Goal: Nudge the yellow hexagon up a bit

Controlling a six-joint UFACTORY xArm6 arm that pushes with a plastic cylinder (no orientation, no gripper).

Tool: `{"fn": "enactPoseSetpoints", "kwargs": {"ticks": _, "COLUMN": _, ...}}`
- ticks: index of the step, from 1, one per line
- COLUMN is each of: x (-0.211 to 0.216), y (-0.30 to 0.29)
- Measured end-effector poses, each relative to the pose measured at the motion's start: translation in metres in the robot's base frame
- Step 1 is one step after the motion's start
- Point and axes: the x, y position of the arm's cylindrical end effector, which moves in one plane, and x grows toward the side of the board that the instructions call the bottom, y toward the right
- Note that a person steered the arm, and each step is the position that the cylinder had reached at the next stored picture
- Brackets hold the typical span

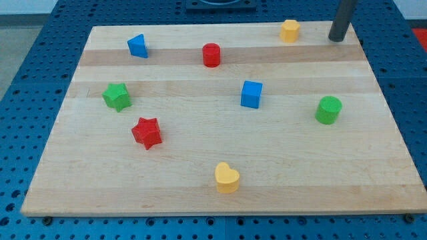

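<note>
The yellow hexagon (289,31) is seen near the desk (200,180) top edge, my tip (337,39) just right of it, a bare end effector holding nothing; it should be brought below, then pushed gently, centred.

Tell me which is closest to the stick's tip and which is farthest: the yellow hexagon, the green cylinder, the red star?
From my tip at the view's top right:
1. Yellow hexagon, just to its left by the board's top edge.
2. Green cylinder, below it on the right side.
3. Red star, far off at the lower left.
</note>
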Motion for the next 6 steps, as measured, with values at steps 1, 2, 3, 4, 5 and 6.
{"fn": "enactPoseSetpoints", "kwargs": {"ticks": 1, "x": 0.001, "y": -0.001}}
{"fn": "enactPoseSetpoints", "kwargs": {"ticks": 2, "x": 0.001, "y": -0.001}}
{"fn": "enactPoseSetpoints", "kwargs": {"ticks": 3, "x": 0.001, "y": -0.003}}
{"fn": "enactPoseSetpoints", "kwargs": {"ticks": 4, "x": 0.001, "y": -0.006}}
{"fn": "enactPoseSetpoints", "kwargs": {"ticks": 5, "x": 0.001, "y": -0.006}}
{"fn": "enactPoseSetpoints", "kwargs": {"ticks": 6, "x": 0.001, "y": -0.012}}
